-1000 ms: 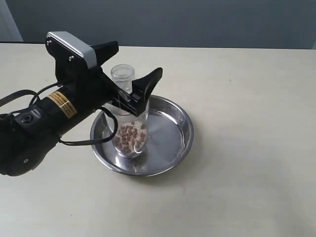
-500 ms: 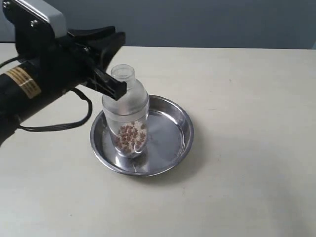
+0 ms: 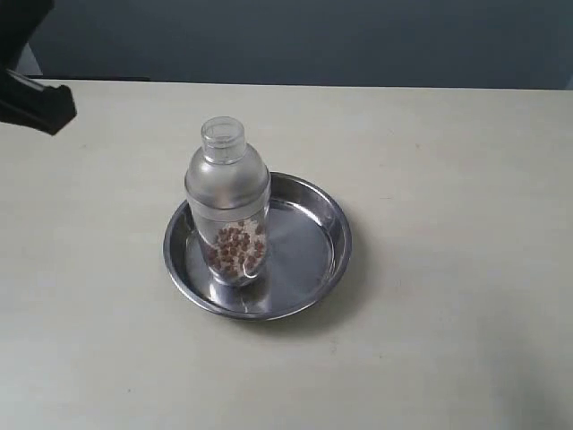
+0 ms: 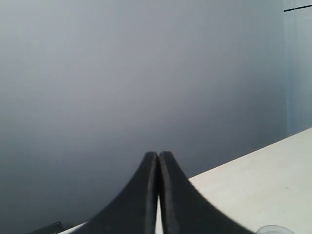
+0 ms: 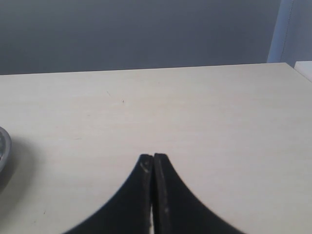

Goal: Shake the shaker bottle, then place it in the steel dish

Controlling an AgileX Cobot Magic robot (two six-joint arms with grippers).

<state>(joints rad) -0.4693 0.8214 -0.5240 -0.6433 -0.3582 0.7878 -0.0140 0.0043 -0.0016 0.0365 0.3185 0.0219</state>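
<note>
The clear shaker bottle (image 3: 227, 208) stands upright in the left half of the steel dish (image 3: 318, 235), brown pellets heaped at its bottom, and nothing touches it. At the far left edge of the exterior view only the black tip of my left gripper (image 3: 40, 106) shows, well away from the bottle. In the left wrist view its fingers meet at the tip (image 4: 158, 155), shut and empty, and the bottle's cap (image 4: 273, 229) peeks in at the frame's edge. My right gripper (image 5: 153, 157) is shut on nothing above bare table, with a sliver of the dish's rim (image 5: 4, 148) at the edge.
The dish sits near the middle of a pale beige table (image 3: 448, 179). A dark grey wall (image 3: 313, 36) runs behind the table's far edge.
My left gripper let go of the bottle, pulled back up and to the left, and closed. The bottle stays standing in the dish.
</note>
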